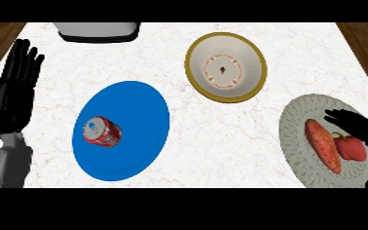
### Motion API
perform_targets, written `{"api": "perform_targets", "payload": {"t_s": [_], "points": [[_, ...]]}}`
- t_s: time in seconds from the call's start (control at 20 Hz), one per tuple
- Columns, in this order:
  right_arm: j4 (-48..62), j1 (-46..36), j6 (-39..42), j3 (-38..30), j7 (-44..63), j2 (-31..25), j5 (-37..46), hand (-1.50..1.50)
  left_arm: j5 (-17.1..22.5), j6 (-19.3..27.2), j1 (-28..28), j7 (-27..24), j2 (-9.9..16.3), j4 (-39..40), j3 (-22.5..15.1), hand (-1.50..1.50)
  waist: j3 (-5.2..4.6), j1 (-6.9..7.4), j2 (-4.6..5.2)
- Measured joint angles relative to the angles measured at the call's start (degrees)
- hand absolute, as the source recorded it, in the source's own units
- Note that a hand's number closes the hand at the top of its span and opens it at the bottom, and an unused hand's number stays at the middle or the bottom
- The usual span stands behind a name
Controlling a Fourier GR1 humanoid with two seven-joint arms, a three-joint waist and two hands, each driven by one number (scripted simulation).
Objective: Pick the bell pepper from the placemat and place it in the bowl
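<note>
Your pepper (351,147) lies on the placemat (305,114) at 4 o'clock, beside a sweet potato (322,145). Right hand (351,122) hovers beside it, fingers spread, gripping nothing. Bowl (226,67) sits at 1 o'clock; left hand (18,85) rests open at 9.

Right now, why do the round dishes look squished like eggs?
In the head view the camera's angle stretches the round blue plate and gold-rimmed white bowl into ovals; the red soda can on the plate appears at an angle.

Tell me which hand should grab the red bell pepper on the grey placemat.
Right. The black right hand already hovers beside the red bell pepper on the round grey placemat. The black left hand rests open at the counter's far left edge, fingers up.
</note>
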Motion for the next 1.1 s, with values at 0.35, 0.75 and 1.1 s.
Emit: {"api": "perform_targets", "payload": {"t_s": [0.35, 0.75, 1.1], "points": [[2.3, -2.2, -4.0, -1.2, -4.2, 1.0, -0.7, 1.5, -0.6, 0.3, -2.7, 0.2, 0.0, 2.4, 0.5, 0.0, -0.24, -0.2, -0.06], [10.5, -10.6, -5.5, -2.1, -5.3, -1.4, 0.8, 1.5, 0.0, -1.4, -3.0, -0.1, -0.3, 2.3, 0.1, 0.0, 0.04, 1.81, 0.59], [22.3, -24.4, -1.2, -1.9, -2.8, -9.4, 5.2, 1.5, -0.2, -2.6, -6.3, -0.3, -2.0, 1.8, -2.9, 0.0, 0.68, 8.18, 3.21]]}}
